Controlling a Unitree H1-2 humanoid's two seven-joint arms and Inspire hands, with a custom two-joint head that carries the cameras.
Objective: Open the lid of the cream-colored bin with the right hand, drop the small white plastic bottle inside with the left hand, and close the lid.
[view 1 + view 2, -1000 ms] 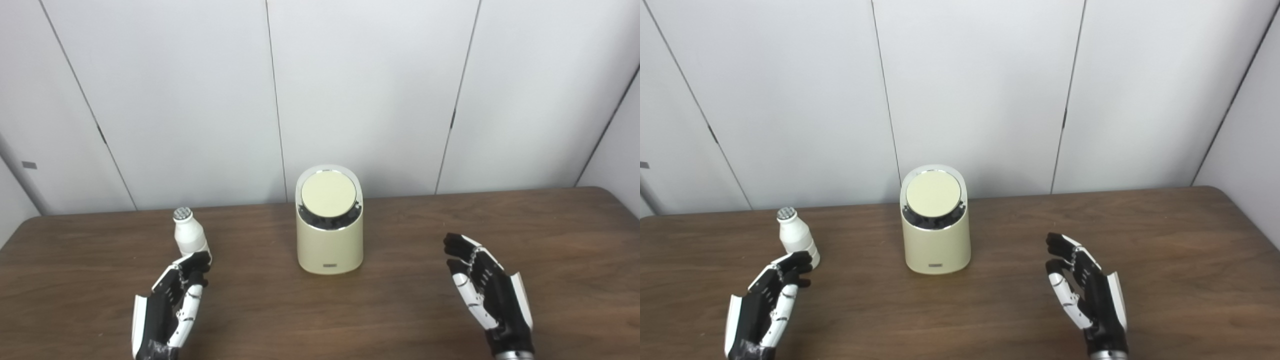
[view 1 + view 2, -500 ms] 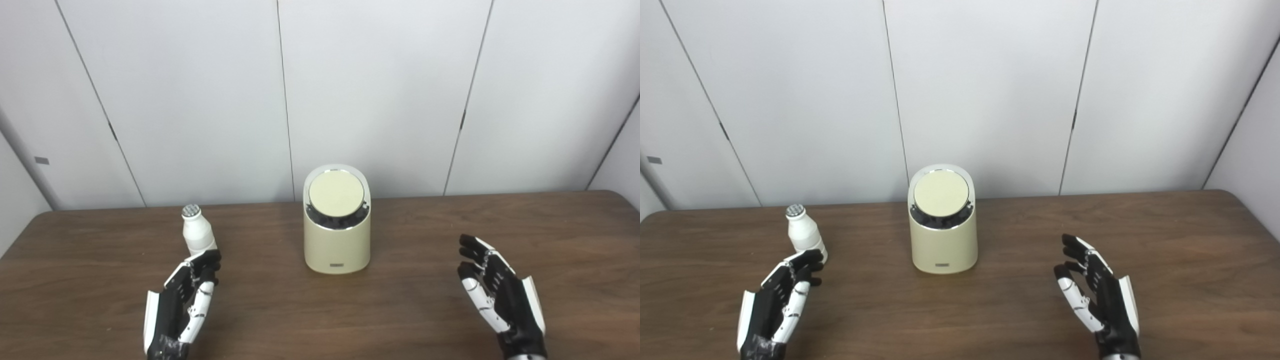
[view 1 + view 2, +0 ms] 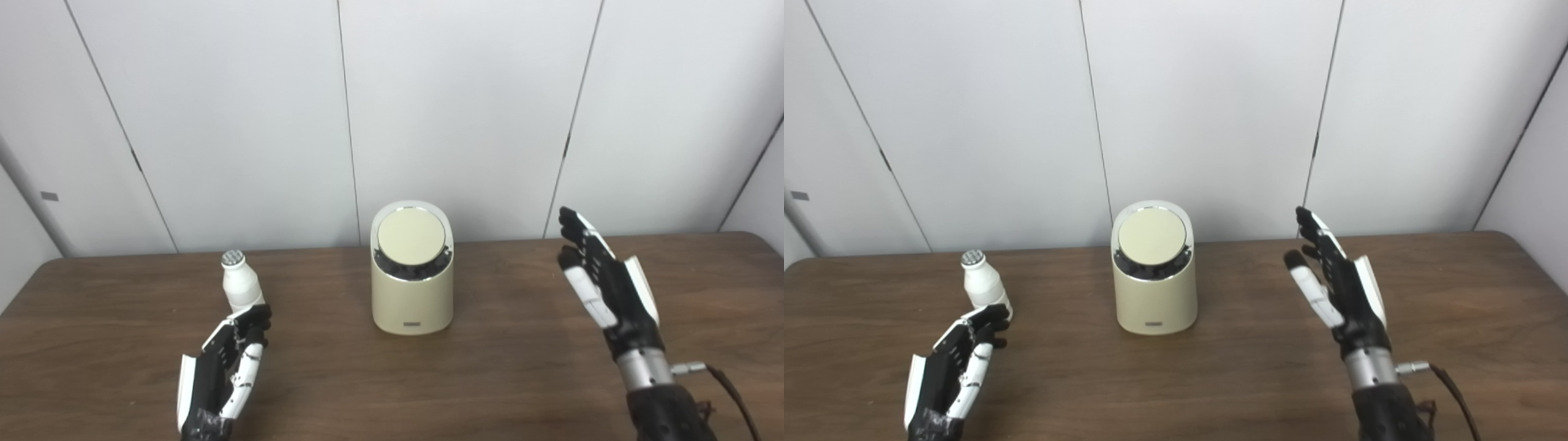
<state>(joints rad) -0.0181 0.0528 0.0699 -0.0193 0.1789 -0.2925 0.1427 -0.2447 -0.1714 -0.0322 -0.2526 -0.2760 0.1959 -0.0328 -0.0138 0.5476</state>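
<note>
A dark brown wood-grain worktop (image 3: 478,380) fills the lower half of both views, backed by a pale panelled wall (image 3: 465,110) with thin dark seams. Near the middle of the worktop, toward its far edge, stands the cream-colored bin (image 3: 412,294), a rounded upright canister with a small label low on its front. Its round lid (image 3: 411,236) is down, tilted toward the camera and ringed by a dark band and a pale rim. The right robot hand (image 3: 603,278) is raised above the worktop to the right of the bin and well apart from it, about level with the bin's upper part; its fingers (image 3: 1312,231) are stretched out and spread, palm turned toward the bin, released and grasping nothing. A metal wrist and a thin cable show below it. The left robot hand (image 3: 222,370) lies low over the near left part of the worktop, palm turned inward, fingers (image 3: 251,321) loosely curled and partly closed, but empty. Just beyond those fingertips stands the small white plastic bottle (image 3: 241,289), upright on the worktop to the left of the bin, with a silvery dimpled cap; whether the fingertips touch the bottle's base cannot be told, since from this angle they overlap its foot.
</note>
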